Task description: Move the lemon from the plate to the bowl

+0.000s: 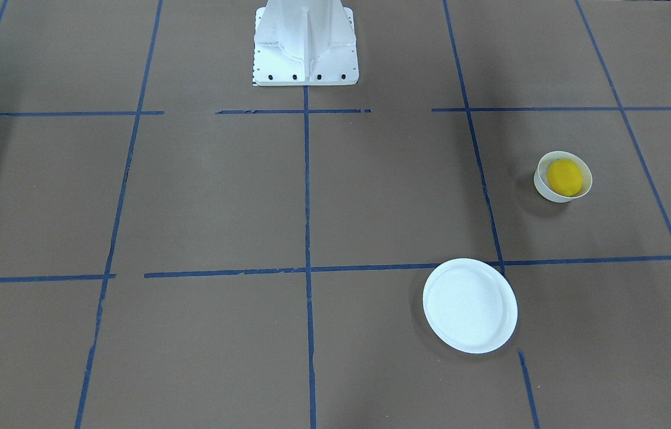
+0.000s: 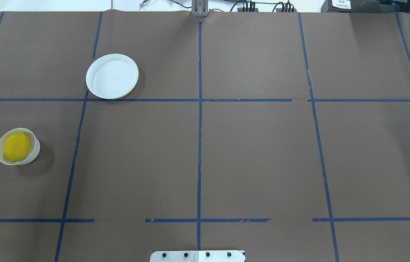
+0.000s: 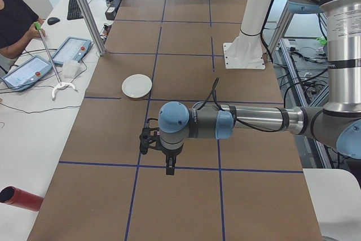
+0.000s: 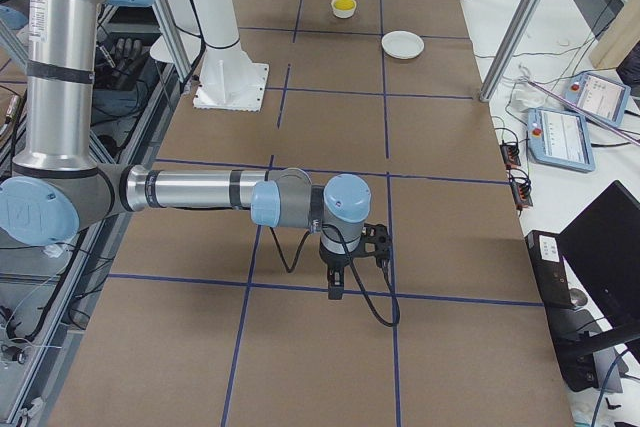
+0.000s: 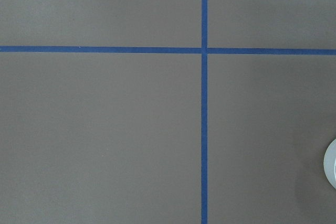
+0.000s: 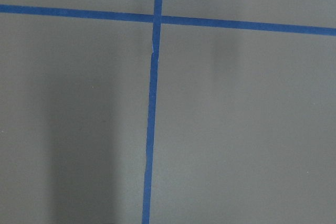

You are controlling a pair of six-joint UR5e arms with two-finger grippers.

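The yellow lemon point(image 1: 564, 177) lies inside the small deep white bowl point(image 1: 544, 185) on the robot's left side of the table; both also show in the overhead view, the lemon point(image 2: 17, 146) in the bowl point(image 2: 34, 151). The wide flat white plate point(image 1: 469, 305) is empty and sits apart from the bowl, farther from the robot point(image 2: 112, 76). My left gripper point(image 3: 148, 141) shows only in the exterior left view and my right gripper point(image 4: 378, 240) only in the exterior right view, both high over the table near the robot. I cannot tell whether either is open or shut.
The white robot pedestal point(image 1: 306, 44) stands at the table's middle edge. Blue tape lines grid the brown table cover. A side table with teach pendants point(image 3: 70, 49) and an operator point(image 3: 14, 18) runs along the far edge. A red cylinder point(image 3: 17, 197) lies there.
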